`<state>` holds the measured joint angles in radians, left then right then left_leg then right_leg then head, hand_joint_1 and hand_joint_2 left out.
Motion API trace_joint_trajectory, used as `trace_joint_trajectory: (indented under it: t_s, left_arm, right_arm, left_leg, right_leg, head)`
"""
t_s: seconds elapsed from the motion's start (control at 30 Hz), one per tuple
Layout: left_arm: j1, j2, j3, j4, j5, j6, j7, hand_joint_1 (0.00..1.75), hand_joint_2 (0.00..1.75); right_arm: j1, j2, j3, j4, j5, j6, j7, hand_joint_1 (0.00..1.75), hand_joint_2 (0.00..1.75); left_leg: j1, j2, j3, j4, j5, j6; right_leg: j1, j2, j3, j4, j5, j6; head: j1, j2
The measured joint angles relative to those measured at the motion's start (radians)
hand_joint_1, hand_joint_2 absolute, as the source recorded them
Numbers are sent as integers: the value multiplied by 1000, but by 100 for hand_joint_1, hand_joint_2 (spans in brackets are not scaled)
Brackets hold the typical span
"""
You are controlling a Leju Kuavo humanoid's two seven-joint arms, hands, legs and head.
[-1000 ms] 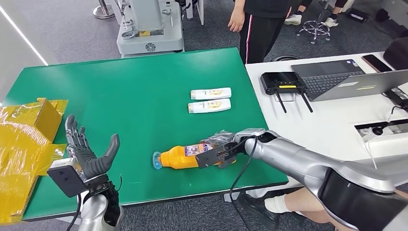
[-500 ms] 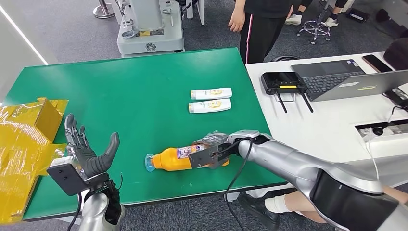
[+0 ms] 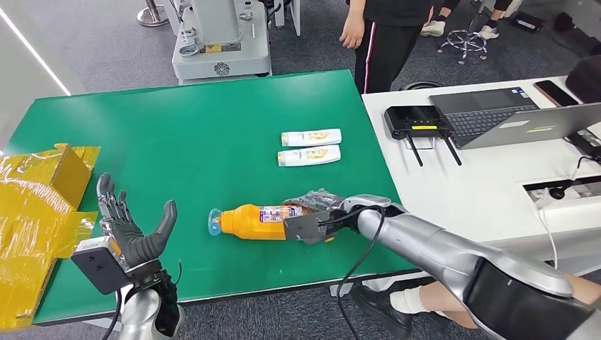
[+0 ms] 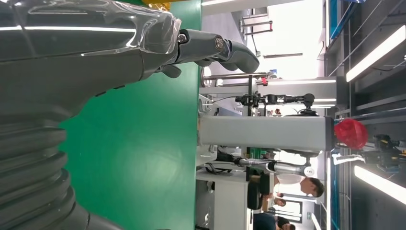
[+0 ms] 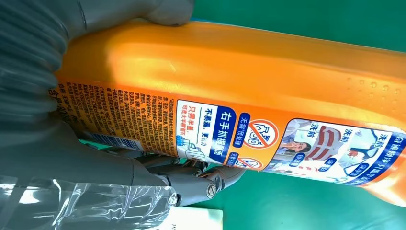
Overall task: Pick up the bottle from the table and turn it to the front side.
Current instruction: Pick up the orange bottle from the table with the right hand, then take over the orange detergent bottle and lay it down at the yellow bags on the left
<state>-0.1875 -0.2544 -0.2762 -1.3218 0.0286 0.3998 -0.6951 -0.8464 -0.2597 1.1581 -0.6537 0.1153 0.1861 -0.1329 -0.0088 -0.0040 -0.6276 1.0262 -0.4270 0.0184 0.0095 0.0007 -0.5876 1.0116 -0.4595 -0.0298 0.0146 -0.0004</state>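
The right hand (image 3: 312,223) grips the base end of the orange bottle (image 3: 259,221), which lies on its side near the front edge of the green table (image 3: 198,134), blue cap pointing toward the left hand (image 3: 131,230). The left hand holds nothing, fingers spread, pointing up. Two white tubes (image 3: 310,146) lie side by side farther back

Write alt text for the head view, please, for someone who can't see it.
The robot's right hand grips an orange bottle lying sideways on a green table. Its left hand is raised open nearby; two white tubes lie farther back.
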Motion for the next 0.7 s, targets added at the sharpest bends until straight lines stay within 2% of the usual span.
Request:
trace_joint_trajectory:
  t_s: [0.07, 0.13, 0.23, 0.37, 0.47, 0.53, 0.7]
  left_arm:
    - [0, 0, 0, 0, 0, 1, 0, 0, 175]
    - [0, 0, 0, 0, 0, 7, 0, 0, 175]
    - [-3, 0, 0, 0, -5, 31, -1, 0, 175]
    - [-8, 8, 6, 0, -28, 63, -2, 0, 175]
    - [-8, 18, 15, 0, -36, 71, -2, 0, 175]
    - [-8, 23, 18, 0, -37, 72, -2, 0, 175]
    - [-8, 27, 25, 0, -38, 68, 1, 0, 175]
  right_arm:
    - [12, 3, -15, -5, -1, -43, -23, 175, 175]
    - [40, 13, -51, -20, 5, -137, -69, 175, 175]
    - [88, 33, -126, -65, 33, -283, -130, 175, 175]
    - [196, 58, -241, -176, 80, -422, -206, 175, 175]
    - [314, 90, -335, -287, 68, -460, -267, 175, 175]
    - [371, 109, -380, -344, 58, -461, -279, 175, 175]
    - [438, 131, -449, -422, 51, -471, -306, 175, 175]
  left_leg:
    - [0, 0, 0, 0, 0, 0]
    - [0, 0, 0, 0, 0, 0]
    - [0, 0, -1, 0, 0, 0]
    - [1, -2, -1, 0, 0, 0]
    - [1, -3, -2, 0, -1, 0]
    - [1, -3, -2, -1, -2, 0]
    - [1, -2, -2, -1, -1, 0]
  right_leg:
    - [0, 0, 0, 0, 0, 0]
    - [0, 0, 0, 0, 0, 0]
    - [0, 0, -1, 0, 0, 0]
    - [0, -2, 0, 0, -1, 0]
    - [1, -2, -1, 0, -2, 0]
    - [1, -2, -1, 0, -3, 0]
    - [1, -2, -1, 0, -3, 0]
  head:
    - [0, 0]
    - [0, 0]
    - [0, 0]
    - [0, 0]
    - [0, 0]
    - [0, 0]
    - [0, 0]
